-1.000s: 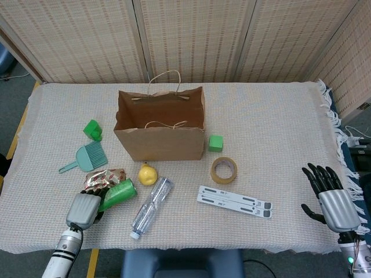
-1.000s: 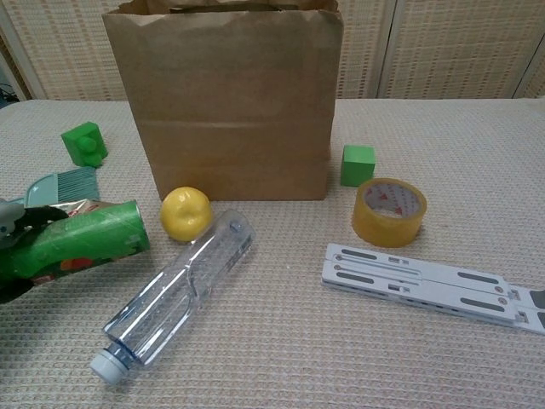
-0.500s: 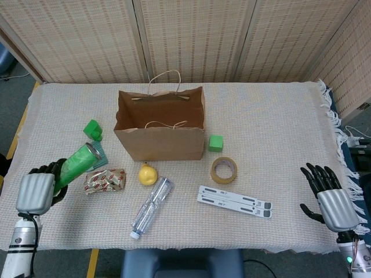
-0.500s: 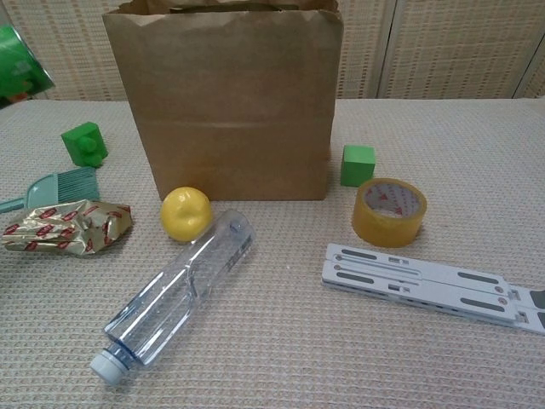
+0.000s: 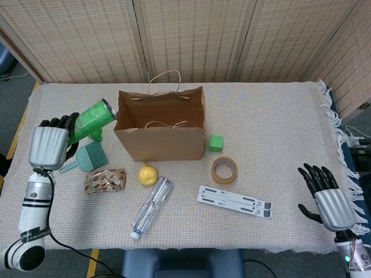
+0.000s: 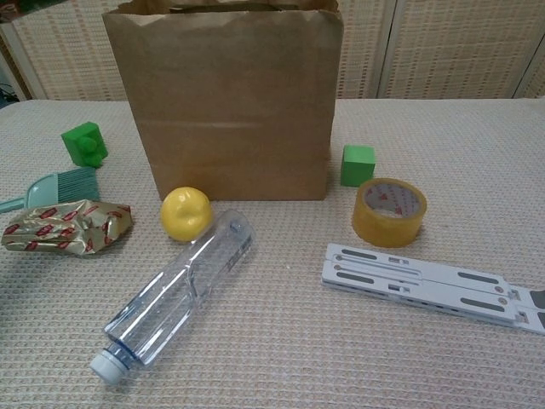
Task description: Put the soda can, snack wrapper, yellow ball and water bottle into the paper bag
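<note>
My left hand (image 5: 48,146) holds the green soda can (image 5: 91,120) tilted in the air, its top close to the left rim of the open paper bag (image 5: 159,142). In the chest view only a sliver of the can (image 6: 10,8) shows at the top left, beside the bag (image 6: 226,102). The crumpled snack wrapper (image 5: 105,180) (image 6: 64,226), the yellow ball (image 5: 148,174) (image 6: 186,213) and the clear water bottle (image 5: 151,207) (image 6: 174,298) lie on the table in front of the bag. My right hand (image 5: 326,196) hovers open at the table's right edge, holding nothing.
A teal brush (image 5: 86,157) and a green block (image 5: 93,130) lie left of the bag. Right of it are a green cube (image 5: 215,143), a tape roll (image 5: 224,169) and a flat grey stand (image 5: 235,201). Woven screens stand behind the table.
My left hand has lifted the soda can off the table beside the wrapper and carried it up and back toward the bag's left rim. The right hand has barely moved.
</note>
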Tool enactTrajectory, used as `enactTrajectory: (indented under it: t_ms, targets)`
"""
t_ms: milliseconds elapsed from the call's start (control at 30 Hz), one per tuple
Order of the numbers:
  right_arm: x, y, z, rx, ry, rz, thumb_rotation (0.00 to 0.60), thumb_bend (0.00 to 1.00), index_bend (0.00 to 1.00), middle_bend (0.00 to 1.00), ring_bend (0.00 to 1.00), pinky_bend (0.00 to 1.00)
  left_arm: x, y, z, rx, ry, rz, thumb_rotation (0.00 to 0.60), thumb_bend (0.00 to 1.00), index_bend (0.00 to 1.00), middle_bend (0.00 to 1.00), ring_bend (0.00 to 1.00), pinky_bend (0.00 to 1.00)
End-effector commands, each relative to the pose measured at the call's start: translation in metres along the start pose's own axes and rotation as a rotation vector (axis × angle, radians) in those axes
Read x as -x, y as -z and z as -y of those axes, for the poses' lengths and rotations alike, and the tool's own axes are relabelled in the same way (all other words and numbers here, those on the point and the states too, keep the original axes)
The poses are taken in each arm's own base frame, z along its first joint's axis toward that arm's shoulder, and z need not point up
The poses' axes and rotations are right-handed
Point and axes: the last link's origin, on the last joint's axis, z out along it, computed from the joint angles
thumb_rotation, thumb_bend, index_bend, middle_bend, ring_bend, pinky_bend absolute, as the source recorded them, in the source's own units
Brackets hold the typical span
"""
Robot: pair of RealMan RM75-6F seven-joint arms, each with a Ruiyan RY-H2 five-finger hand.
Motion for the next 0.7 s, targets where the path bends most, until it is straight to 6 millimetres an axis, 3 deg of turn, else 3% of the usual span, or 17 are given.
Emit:
enactTrajectory:
  t_ms: [33,167,367,600,700]
  targets:
    - [0.0,-0.001,0.0,0.005,-0.007,0.004,0.6,0.13,0.0,0.0,0.0,0.0,-0.024,-0.043,-0.034,0.083,-0.121,-0.101,0.6,0.59,0.61,0.68,0.69,0.77]
    - [0.0,-0.002,-0.001,0.016,-0.02,0.019,0.6,0.13,0.0,0.0,0.0,0.0,-0.029,-0.057,-0.058,0.18,-0.269,-0.168,0.6,0.59,0.62,0.68,0.69,0.77]
    - [-0.001,-0.003,-0.001,0.019,-0.031,0.026,0.6,0.13,0.0,0.0,0.0,0.0,-0.021,-0.072,-0.085,0.284,-0.468,-0.234,0.6,0.59,0.62,0.68,0.69,0.77]
    - [0.0,-0.003,-0.001,0.018,-0.035,0.033,0.6,0.13,0.0,0.0,0.0,0.0,-0.007,-0.082,-0.099,0.388,-0.719,-0.324,0.6,0.58,0.62,0.68,0.68,0.77]
    - [-0.001,-0.003,-0.001,0.02,-0.04,0.03,0.6,0.13,0.0,0.0,0.0,0.0,-0.002,-0.084,-0.1,0.399,-0.758,-0.326,0.6,0.54,0.57,0.6,0.61,0.71]
